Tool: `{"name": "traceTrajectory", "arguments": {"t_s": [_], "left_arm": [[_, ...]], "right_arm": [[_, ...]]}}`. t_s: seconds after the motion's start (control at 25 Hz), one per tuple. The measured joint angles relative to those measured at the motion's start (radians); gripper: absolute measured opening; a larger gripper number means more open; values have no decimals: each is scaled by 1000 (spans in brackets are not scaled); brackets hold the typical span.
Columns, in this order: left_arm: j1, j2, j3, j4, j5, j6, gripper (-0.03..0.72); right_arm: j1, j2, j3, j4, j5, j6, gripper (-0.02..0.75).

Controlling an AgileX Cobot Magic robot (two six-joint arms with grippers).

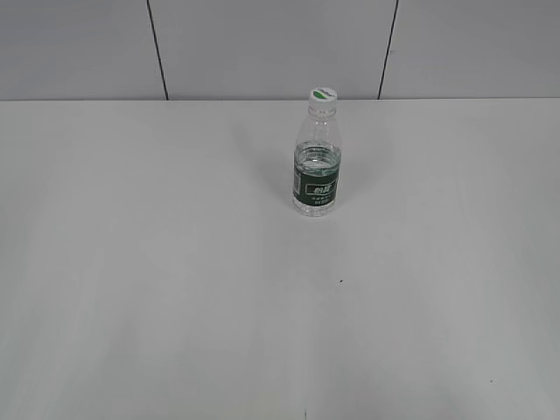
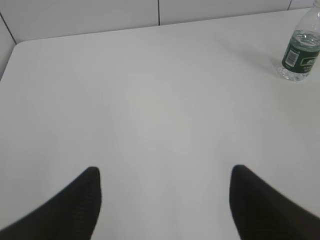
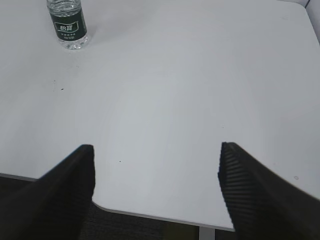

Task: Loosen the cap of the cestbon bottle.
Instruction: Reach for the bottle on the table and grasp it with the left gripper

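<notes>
The cestbon bottle [image 1: 316,166] stands upright on the white table, right of centre toward the back, clear with a dark green label. Its white cap [image 1: 323,94] with a green mark sits on the neck. The bottle also shows at the right edge of the left wrist view [image 2: 300,51] and at the top left of the right wrist view [image 3: 68,24]; the cap is cut off in both. My left gripper [image 2: 164,172] is open and empty, far from the bottle. My right gripper [image 3: 156,150] is open and empty over the table's near edge. Neither gripper shows in the exterior view.
The white table [image 1: 175,262] stretches wide around the bottle. A grey panelled wall [image 1: 262,44] stands behind it. The table's near edge and rounded corner [image 3: 150,214] show in the right wrist view, with dark floor below.
</notes>
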Motion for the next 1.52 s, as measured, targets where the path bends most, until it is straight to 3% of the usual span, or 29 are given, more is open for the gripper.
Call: {"name": "traceTrajectory", "arguments": {"t_s": [1.24,1.52], "left_arm": [[0,0,-2,11,-5,0,485],[0,89,-89,-8,-172,2,485]], "right_arm": [[0,0,0,0,0,0,588],[0,0,0,0,0,0,588]]}}
